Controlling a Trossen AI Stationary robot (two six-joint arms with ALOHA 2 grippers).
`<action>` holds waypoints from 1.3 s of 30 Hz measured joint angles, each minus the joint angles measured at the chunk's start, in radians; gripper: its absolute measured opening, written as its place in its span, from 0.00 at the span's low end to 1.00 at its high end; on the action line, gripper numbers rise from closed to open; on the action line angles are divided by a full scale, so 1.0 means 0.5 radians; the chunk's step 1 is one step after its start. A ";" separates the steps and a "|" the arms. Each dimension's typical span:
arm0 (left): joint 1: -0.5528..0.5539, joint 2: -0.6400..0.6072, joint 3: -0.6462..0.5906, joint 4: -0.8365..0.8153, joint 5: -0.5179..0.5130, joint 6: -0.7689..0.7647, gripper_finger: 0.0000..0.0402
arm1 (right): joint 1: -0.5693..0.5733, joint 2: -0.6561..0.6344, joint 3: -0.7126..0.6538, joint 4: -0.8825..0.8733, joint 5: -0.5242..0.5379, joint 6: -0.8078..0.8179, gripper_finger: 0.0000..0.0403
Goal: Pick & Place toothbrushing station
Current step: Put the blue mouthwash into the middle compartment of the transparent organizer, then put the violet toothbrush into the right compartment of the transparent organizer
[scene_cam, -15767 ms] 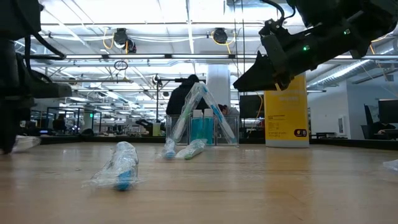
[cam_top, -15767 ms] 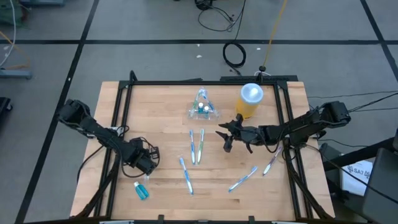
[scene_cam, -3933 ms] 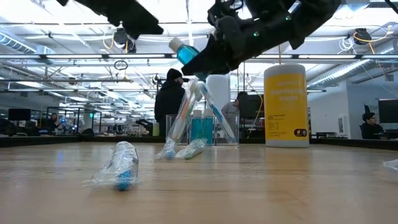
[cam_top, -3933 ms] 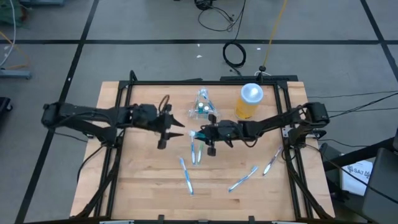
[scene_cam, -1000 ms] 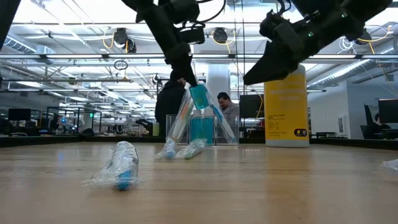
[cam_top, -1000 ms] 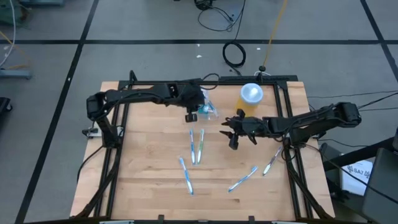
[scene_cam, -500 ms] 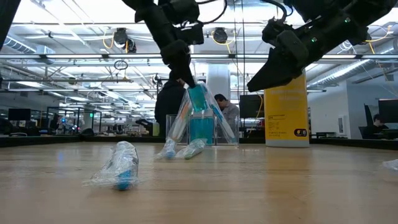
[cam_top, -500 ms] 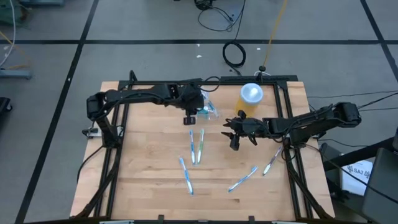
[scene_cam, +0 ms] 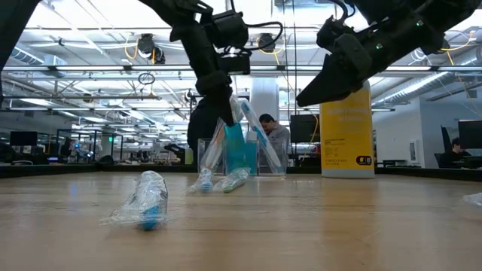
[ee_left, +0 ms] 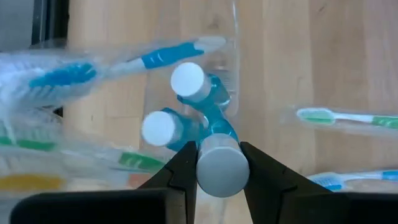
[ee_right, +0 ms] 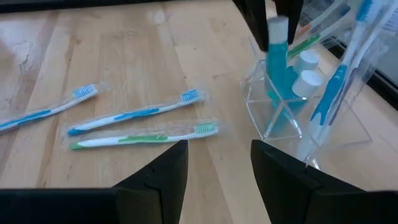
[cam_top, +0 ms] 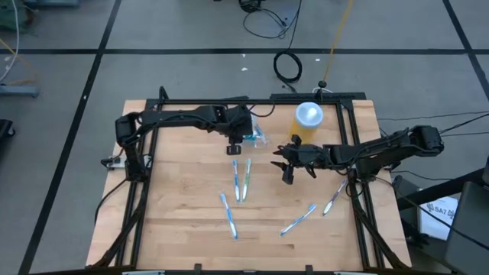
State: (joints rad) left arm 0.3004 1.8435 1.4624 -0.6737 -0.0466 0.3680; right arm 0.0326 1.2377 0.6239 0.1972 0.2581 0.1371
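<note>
Clear toothbrushing station (cam_top: 254, 136) receives a blue tube (ee_left: 214, 146) gripped by left jaws; right jaws gape nearby.

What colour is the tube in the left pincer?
Blue tube with a white cap, clearest in the left wrist view.

A large open lab or workshop is showing behind the counter (scene_cam: 301, 226): ceiling lights (scene_cam: 147, 47), rows of monitors (scene_cam: 22, 139), and people (scene_cam: 203, 120) working at desks.

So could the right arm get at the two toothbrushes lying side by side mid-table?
Probably yes. The right gripper hangs open just beside the two toothbrushes, with bare table between; the left gripper is busy at the holder.
</note>
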 joint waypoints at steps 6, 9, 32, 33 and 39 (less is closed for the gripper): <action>0.012 0.072 0.000 0.081 -0.048 0.087 0.35 | 0.000 0.000 0.000 0.044 -0.001 -0.037 0.41; 0.012 0.098 0.000 0.072 -0.047 0.098 0.36 | 0.000 0.000 0.000 0.040 -0.001 -0.037 0.41; -0.088 -0.484 -0.001 -0.112 -0.032 -0.150 0.38 | 0.000 0.000 0.000 0.031 0.002 0.195 0.41; -0.097 -0.528 -0.001 -0.130 -0.003 -0.227 0.38 | 0.000 0.000 0.000 0.032 0.003 0.256 0.41; -0.117 -0.729 -0.015 -0.444 0.331 -0.321 0.38 | 0.070 0.000 0.001 0.074 0.005 0.436 0.41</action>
State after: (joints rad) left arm 0.2417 1.4790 1.4549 -0.8958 0.1191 0.2076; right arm 0.0676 1.2377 0.6243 0.2340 0.2606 0.3549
